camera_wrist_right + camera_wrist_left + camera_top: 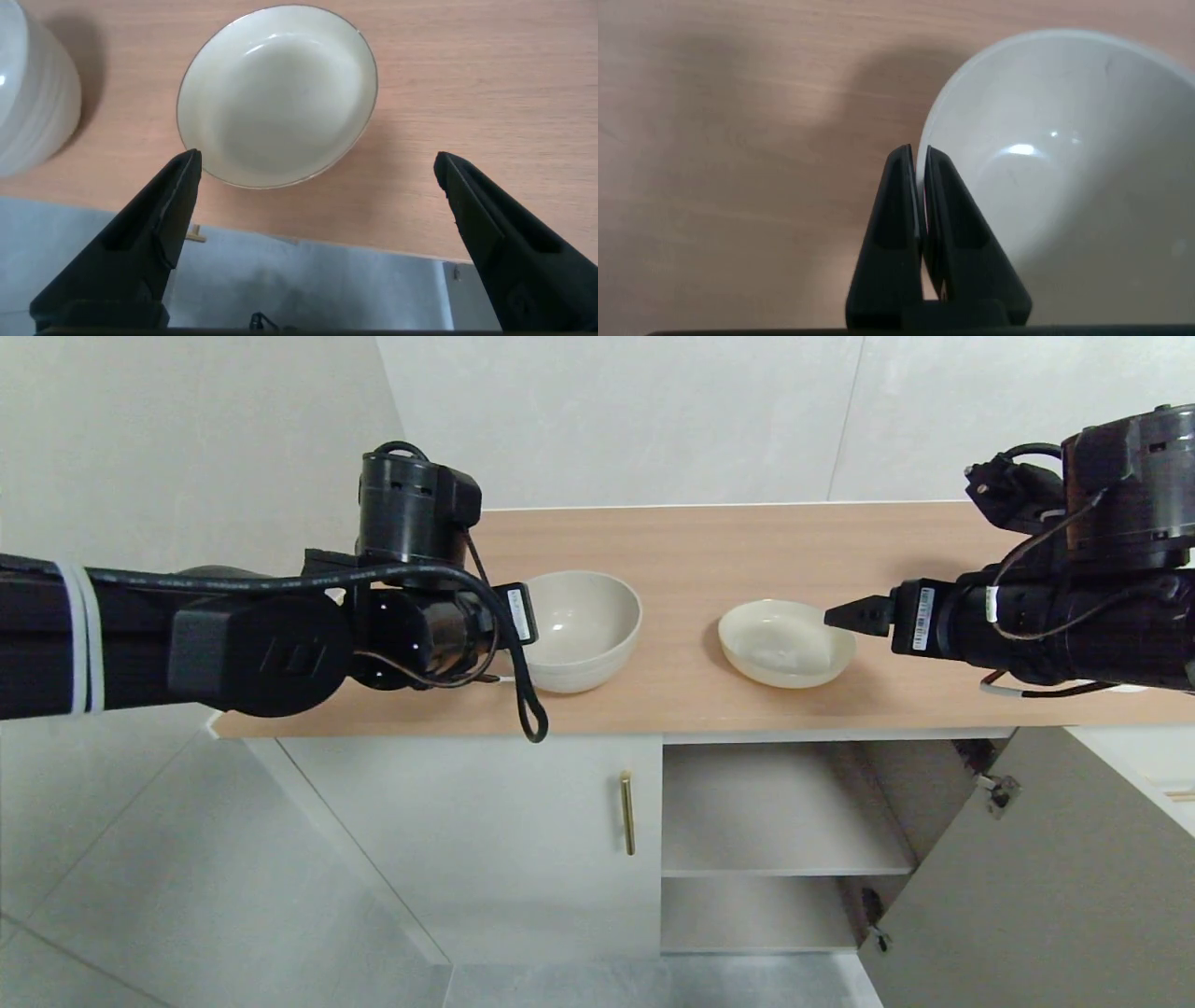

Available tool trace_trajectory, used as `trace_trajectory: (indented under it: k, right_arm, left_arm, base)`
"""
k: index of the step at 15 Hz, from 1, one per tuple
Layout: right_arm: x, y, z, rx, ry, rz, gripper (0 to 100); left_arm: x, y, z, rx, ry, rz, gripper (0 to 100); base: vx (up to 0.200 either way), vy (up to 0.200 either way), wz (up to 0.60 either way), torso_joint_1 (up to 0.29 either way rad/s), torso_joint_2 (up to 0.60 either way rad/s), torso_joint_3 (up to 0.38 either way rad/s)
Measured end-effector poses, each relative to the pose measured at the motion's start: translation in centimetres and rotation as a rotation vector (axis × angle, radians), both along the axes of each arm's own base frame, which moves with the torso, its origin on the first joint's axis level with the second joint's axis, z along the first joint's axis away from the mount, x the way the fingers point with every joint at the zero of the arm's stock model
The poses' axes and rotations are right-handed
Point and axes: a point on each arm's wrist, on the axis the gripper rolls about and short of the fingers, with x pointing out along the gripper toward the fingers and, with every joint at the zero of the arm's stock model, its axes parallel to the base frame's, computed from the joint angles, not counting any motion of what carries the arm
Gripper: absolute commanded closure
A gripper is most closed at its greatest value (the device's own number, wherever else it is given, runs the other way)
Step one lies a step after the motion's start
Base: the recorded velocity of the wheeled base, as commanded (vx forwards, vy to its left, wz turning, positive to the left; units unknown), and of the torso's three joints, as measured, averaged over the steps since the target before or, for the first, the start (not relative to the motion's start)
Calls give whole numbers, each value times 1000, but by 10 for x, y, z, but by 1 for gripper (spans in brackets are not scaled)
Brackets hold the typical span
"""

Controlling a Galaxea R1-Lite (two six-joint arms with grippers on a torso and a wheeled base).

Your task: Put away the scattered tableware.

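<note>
Worktop (pixel 747 541): a light wood top running along the white wall, with a white cabinet under it.
Left claw (pixel 920 149): at the worktop's left end, close to the front edge. Its fingers are drawn almost together and pinch the left rim of the deep bowl, one finger outside the wall and one inside.
Deep bowl (pixel 583 625): pale and round, standing upright on the left half of the worktop, nearer the front edge than the wall.
Shallow dish (pixel 787 644): cream with a thin dark rim line, upright near the front edge and about midway along the visible worktop. It stands apart from the deep bowl, with bare wood between them.
Right claw (pixel 316 159): spread wide and holding nothing. It sits by the dish's right rim, and the wrist view shows the dish in the gap between the fingers. Whether a tip touches the rim cannot be told.
Cabinet handle (pixel 627 812): a slim gold bar, vertical on the closed door below the deep bowl.
Shelf (pixel 775 873): inside the open compartment, below the shallow dish.
Cabinet door (pixel 1008 877): swung open at the compartment's right side.
</note>
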Motion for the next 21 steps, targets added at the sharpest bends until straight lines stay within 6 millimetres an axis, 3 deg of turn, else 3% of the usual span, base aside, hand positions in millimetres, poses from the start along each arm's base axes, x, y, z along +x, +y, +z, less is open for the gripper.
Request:
trace_trajectory:
  k: [6,11,15,16,21]
  right_arm:
    - [25,10,-15,8,35,-94,0]
    - [58,20,-37,-7,9,-212,0]
    - [69,22,-47,-19,24,-230,0]
    - [70,21,-48,-21,27,-233,100]
    - [72,21,-50,-19,32,-230,100]
  left_arm:
    - [-41,-4,20,-46,-102,-84,100]
    - [-51,-2,20,-27,-139,-103,100]
    - [-53,-2,20,-26,-139,-108,100]
    - [-53,-2,20,-26,-140,-108,100]
    - [-55,-5,20,-25,-140,-120,100]
  base:
    - [0,0,0,0,0,0]
    - [0,0,0,0,0,0]
    - [0,0,0,0,0,0]
    - [0,0,0,0,0,0]
    - [0,0,0,0,0,0]
